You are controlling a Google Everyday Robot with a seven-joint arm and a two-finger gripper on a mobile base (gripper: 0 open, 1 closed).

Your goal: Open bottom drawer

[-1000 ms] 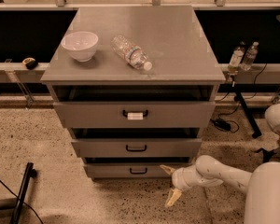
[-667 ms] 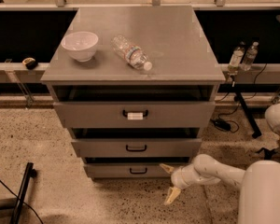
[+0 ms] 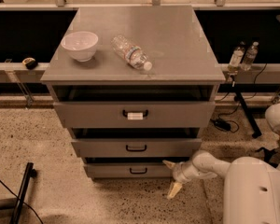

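Little has changed over the last second: the tool (image 3: pixel 171 177) has crept slightly downward at the cabinet's lower right corner, and everything else lies as it did. Its two pale fingers are spread apart, released, with nothing between them. One tip points toward 10 o'clock at the upper right edge of the bottom drawer (image 3: pixel 112 170). The other points toward 6 o'clock, down at the speckled floor (image 3: pixel 46 139). I cannot tell whether the upper finger touches the drawer front or only overlaps it from this angle.

The bottom drawer sits at 6 o'clock on the cabinet face, the lowest and narrowest of three grey fronts, with a dark gap above it. Its small black loop handle (image 3: pixel 138 171) lies at 9 o'clock from the tool, apart from it and ungripped. The white arm (image 3: pixel 210 164) reaches the tool from 3 o'clock, and the robot's body (image 3: pixel 256 190) fills the lower right corner.

Above the bottom drawer comes the middle drawer (image 3: pixel 102 148) with a plain black handle. Then comes the top drawer (image 3: pixel 93 114), the tallest, with a white label (image 3: pixel 135 116) on its handle.

On the tabletop (image 3: pixel 177 36) a white bowl (image 3: pixel 80 45) stands upright at 9 o'clock. A clear plastic bottle (image 3: pixel 130 52) lies on its side near the middle, its cap toward 4 o'clock. Bowl and bottle are near each other but not touching.
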